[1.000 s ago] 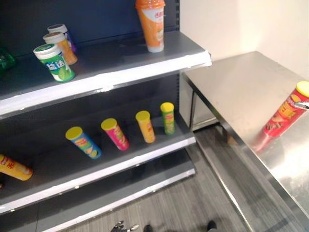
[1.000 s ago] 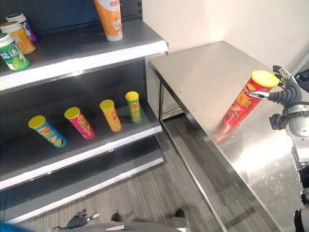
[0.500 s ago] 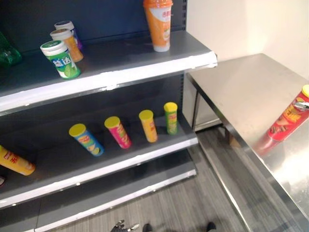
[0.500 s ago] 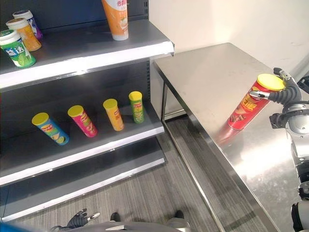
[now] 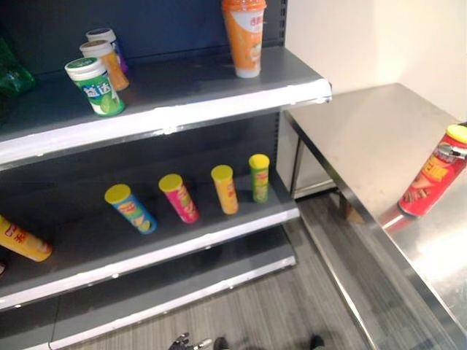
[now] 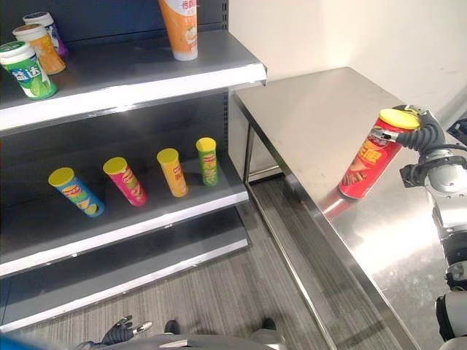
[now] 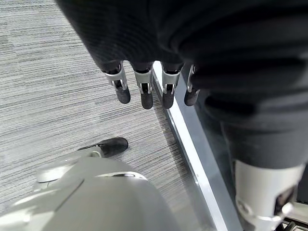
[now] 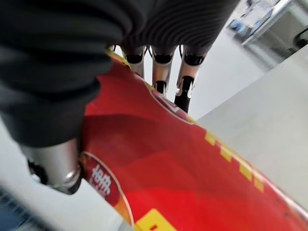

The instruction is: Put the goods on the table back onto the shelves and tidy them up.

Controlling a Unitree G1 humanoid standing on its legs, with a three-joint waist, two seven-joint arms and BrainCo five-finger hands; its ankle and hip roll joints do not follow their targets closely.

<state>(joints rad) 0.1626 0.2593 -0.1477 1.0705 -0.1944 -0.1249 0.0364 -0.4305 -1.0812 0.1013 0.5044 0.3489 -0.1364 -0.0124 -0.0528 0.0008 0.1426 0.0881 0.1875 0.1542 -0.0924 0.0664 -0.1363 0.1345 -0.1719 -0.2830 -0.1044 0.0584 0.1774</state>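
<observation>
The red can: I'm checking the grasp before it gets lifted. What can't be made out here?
- Red can: in the right wrist view the right hand covers its lid end, so how far the fingers wrap is hidden.
- Can's base: whether it rests flat on the table is unclear, since it leans.
- Yellow can on the lower shelf: cut off by the left eye view's edge.

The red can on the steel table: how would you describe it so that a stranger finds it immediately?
Look to the steel table right of the dark shelves. Near its left side a tall red can with a yellow lid leans tilted, the right hand curled round its top. It is the table's one can; the others are on the shelves.
</observation>
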